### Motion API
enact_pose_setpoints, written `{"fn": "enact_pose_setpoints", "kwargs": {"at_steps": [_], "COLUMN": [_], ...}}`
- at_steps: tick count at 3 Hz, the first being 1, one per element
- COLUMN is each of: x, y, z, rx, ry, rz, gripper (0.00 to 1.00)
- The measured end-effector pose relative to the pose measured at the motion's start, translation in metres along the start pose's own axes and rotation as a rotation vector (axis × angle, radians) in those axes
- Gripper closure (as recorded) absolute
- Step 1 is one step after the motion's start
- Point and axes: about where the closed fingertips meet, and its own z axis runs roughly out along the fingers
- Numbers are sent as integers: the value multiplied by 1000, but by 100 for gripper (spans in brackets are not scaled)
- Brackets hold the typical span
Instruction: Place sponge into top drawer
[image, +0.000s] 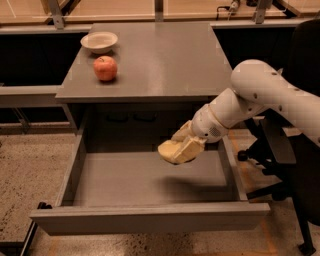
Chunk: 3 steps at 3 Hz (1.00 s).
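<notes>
The pale yellow claw (186, 145) hangs above the open, wide, shallow grey top drawer (150, 220), seemingly closed around the small, pale yellow, soft sponge (169, 150).

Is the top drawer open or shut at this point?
Open: the drawer is pulled out from the cabinet, its inside exposed. The tool hovers over its right half, holding the sponge.
</notes>
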Motion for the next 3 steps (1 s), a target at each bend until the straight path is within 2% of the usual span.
{"fn": "enact_pose_setpoints", "kwargs": {"at_steps": [1,3], "x": [15,54], "y": [-2,-5], "z": [28,61], "rx": [-5,3], "ry": [20,-8], "rz": [-13,10], "gripper": [100,59]}}
